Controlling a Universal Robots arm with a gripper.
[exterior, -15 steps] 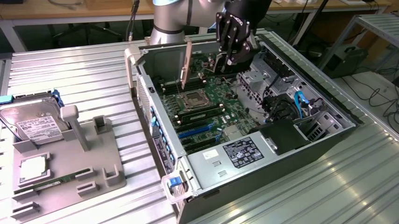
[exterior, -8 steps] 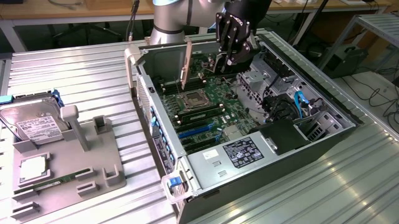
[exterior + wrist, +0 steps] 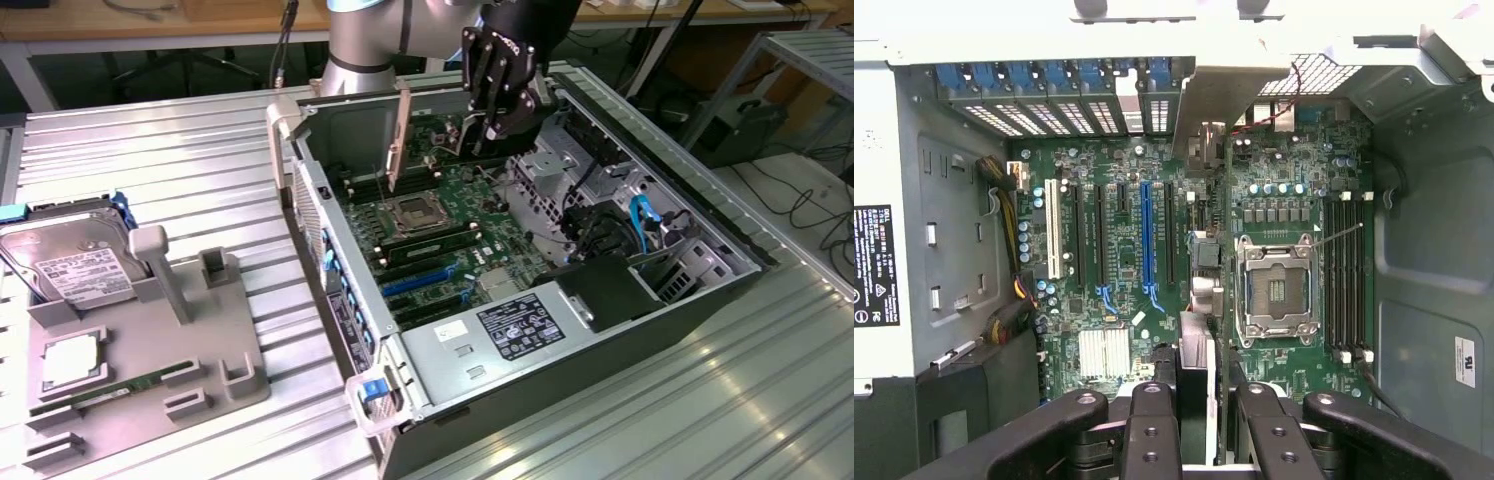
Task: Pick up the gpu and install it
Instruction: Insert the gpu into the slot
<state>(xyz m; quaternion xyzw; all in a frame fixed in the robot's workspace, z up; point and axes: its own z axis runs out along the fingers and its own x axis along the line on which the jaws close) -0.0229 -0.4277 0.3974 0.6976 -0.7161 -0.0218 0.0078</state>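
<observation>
Above one open computer case [image 3: 694, 215], one claw [image 3: 497, 118] gripping one gpu [image 3: 461, 132] — edge-on

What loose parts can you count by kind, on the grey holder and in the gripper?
Hard drive: 1
Silver square chip: 1
Green memory stick: 1
gpu, held in the gripper: 1
Total: 4
</observation>
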